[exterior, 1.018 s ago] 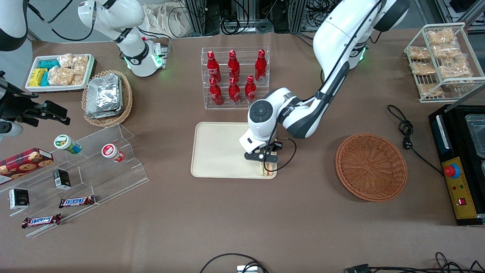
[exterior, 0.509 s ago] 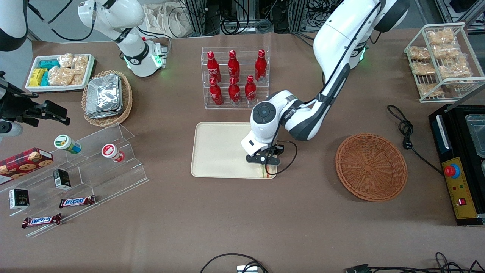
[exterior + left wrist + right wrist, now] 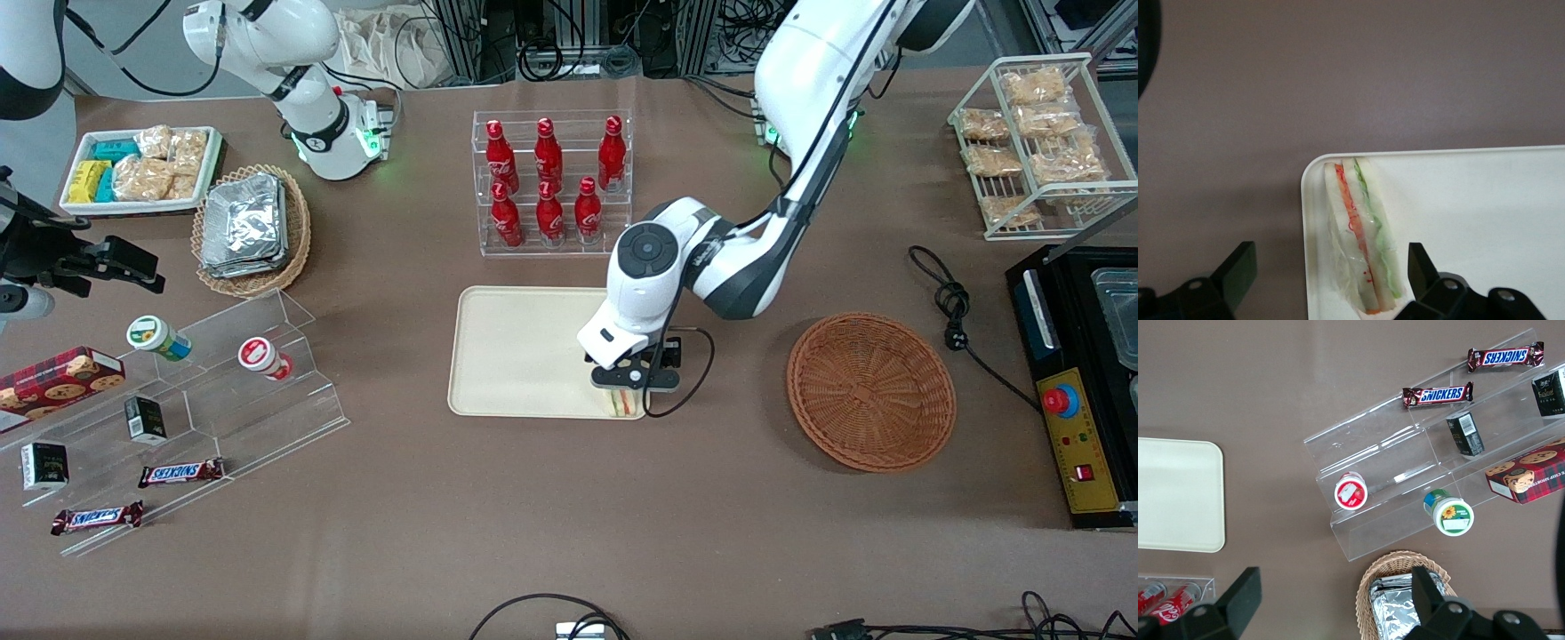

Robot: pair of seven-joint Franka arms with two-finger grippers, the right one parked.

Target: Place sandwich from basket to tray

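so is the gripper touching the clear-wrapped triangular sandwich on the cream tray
Apart. The left wrist view shows the gripper open, bare tray showing between each finger and the sandwich.

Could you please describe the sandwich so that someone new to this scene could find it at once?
Find the cream tray mid-table, nearer the camera than the red bottles. In its corner nearest the basket, under the open pincer, lies the sandwich. It is the tray's only item: a clear-wrapped wedge with red and green filling.
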